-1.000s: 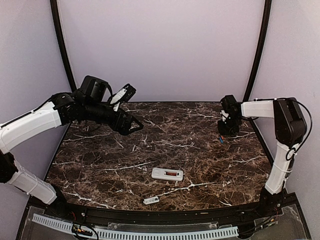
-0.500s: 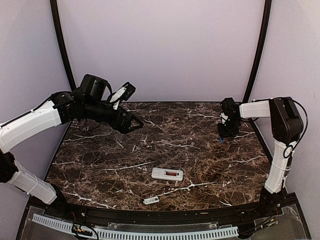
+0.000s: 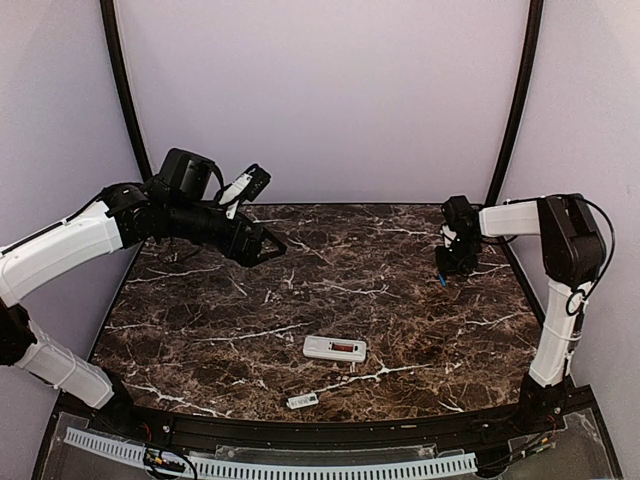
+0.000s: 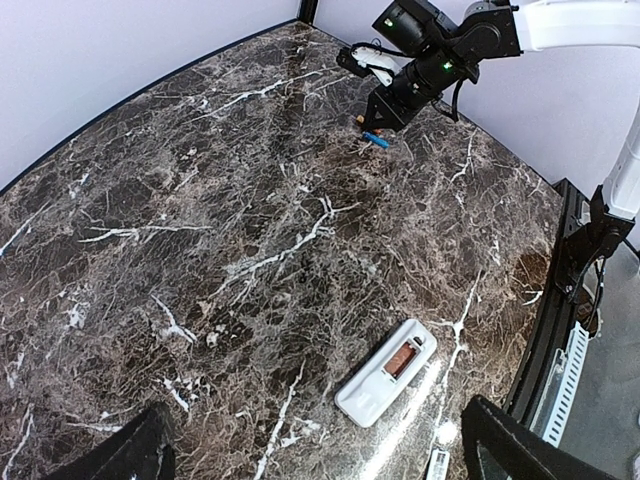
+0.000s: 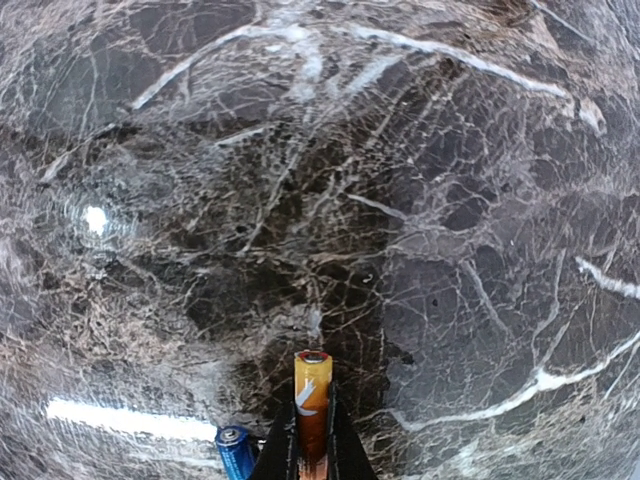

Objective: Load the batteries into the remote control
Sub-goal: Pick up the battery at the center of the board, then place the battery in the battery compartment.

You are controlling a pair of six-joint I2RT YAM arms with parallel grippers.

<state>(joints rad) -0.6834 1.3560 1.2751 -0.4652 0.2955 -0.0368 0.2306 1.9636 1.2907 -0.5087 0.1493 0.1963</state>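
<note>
right tool: jaws closed on the orange battery, gripping its lower half, with the upper end protruding beyond the fingertips. the blue battery lies on the bench just beside the held one, to its left in the wrist view; cannot tell whether the two touch.

left tool: jaws fully apart, holding nothing, raised over the far left of the bench.

remote control: flat on the bench near the front centre, well apart from both tools, with its bay uncovered. a coppery patch shows inside; its nature cannot be determined. the loose battery cover lies nearer the front edge.

assessment: the step in hand appears to be the pick of a cell at the far right.

recommendations:
- lift straight up so the blue battery is not knocked rolling.
- confirm the cell sits square in the jaws before travel, since the narrow grip may let it pivot.
- align its long axis with the bay and check polarity before pressing it in.
- the left tool could steady the remote control during seating.
</note>
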